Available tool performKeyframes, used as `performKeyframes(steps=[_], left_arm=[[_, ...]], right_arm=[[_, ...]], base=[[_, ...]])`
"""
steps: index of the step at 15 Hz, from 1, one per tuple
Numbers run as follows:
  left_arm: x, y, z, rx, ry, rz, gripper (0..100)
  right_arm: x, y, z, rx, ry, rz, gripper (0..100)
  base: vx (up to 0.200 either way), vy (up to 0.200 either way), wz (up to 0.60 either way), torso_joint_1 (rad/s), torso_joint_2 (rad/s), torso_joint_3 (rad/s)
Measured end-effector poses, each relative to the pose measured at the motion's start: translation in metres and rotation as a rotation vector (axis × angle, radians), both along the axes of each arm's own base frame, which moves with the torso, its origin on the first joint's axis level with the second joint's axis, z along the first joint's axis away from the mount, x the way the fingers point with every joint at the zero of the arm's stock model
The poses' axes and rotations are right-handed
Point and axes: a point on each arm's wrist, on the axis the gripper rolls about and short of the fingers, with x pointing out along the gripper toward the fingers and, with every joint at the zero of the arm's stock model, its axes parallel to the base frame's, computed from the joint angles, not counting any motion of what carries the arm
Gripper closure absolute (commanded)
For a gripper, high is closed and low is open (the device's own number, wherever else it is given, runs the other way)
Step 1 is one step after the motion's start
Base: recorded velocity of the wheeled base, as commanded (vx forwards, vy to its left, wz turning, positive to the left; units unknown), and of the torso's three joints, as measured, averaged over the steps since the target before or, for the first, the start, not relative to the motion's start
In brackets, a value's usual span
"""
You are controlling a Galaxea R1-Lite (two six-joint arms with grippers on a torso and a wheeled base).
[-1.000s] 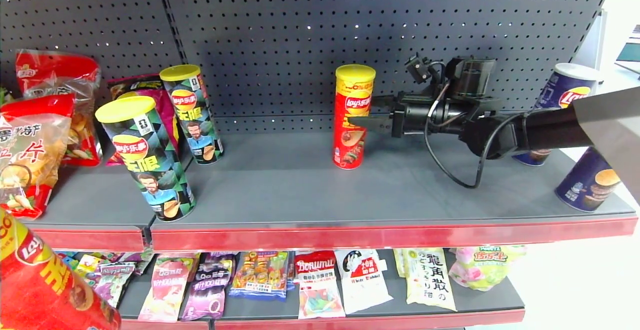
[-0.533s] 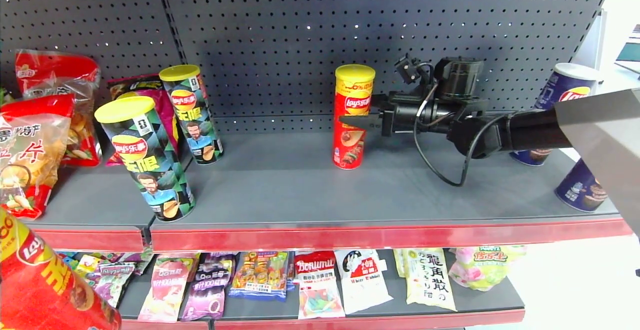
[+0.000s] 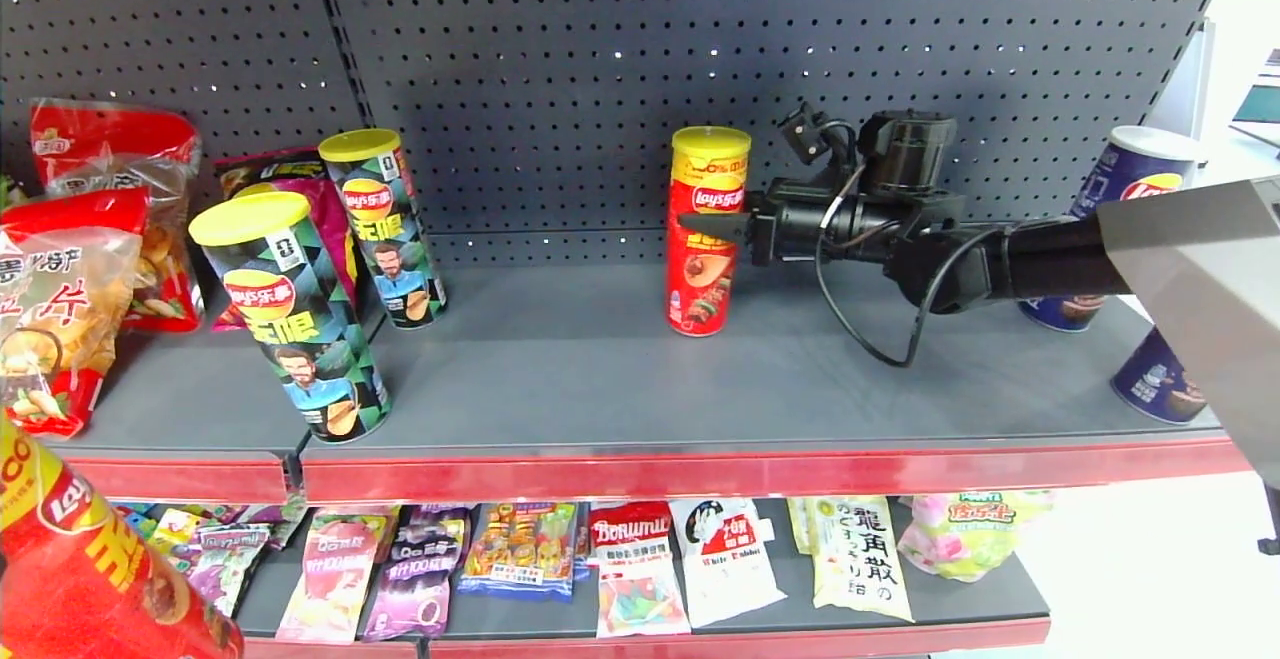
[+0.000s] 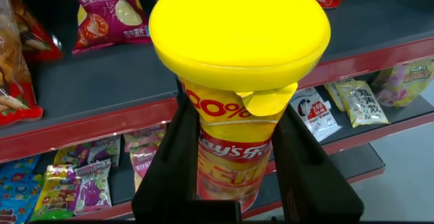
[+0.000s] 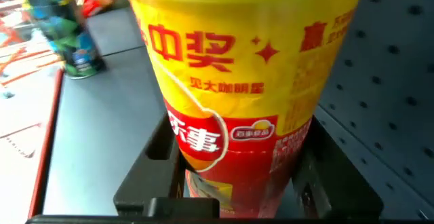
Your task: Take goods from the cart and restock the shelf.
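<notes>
Right gripper (image 3: 705, 224) taking hold of a red can (image 3: 700, 289) on the shelf (image 3: 560, 379).
Its fingers (image 5: 146, 183) clasp the can, so the next move is probably to move it along the shelf. The left gripper (image 4: 234, 163) holds a second can (image 4: 237, 61).

Red can (image 3: 706, 229), yellow lid, upright on shelf (image 3: 600, 369)

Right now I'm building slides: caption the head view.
Right pincer straddles a red, yellow-lidded cardboard chip can standing on the grey metal shelf.
</notes>
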Motion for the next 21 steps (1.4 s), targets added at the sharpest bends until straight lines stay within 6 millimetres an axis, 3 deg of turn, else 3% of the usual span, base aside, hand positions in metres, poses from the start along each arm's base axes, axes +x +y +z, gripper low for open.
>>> performKeyframes(steps=[5, 12, 16, 21], left_arm=[[0.000, 0.000, 0.001, 0.000, -0.005, 0.000, 100], [0.000, 0.000, 0.001, 0.000, -0.003, 0.000, 100], [0.000, 0.000, 0.001, -0.003, -0.001, -0.015, 100], [0.001, 0.000, 0.001, -0.003, 0.000, -0.016, 100]], right_arm=[[-0.049, -0.016, 0.013, -0.031, 0.050, -0.107, 100], [-0.121, -0.041, 0.014, -0.060, 0.011, -0.187, 100], [-0.140, -0.049, 0.000, -0.053, 0.003, -0.158, 100], [-0.149, -0.053, -0.012, -0.064, 0.032, -0.131, 100]], base=[[0.000, 0.000, 0.00, 0.000, 0.00, 0.000], [0.000, 0.000, 0.00, 0.000, 0.00, 0.000], [0.000, 0.000, 0.00, 0.000, 0.00, 0.000], [0.000, 0.000, 0.00, 0.000, 0.00, 0.000]])
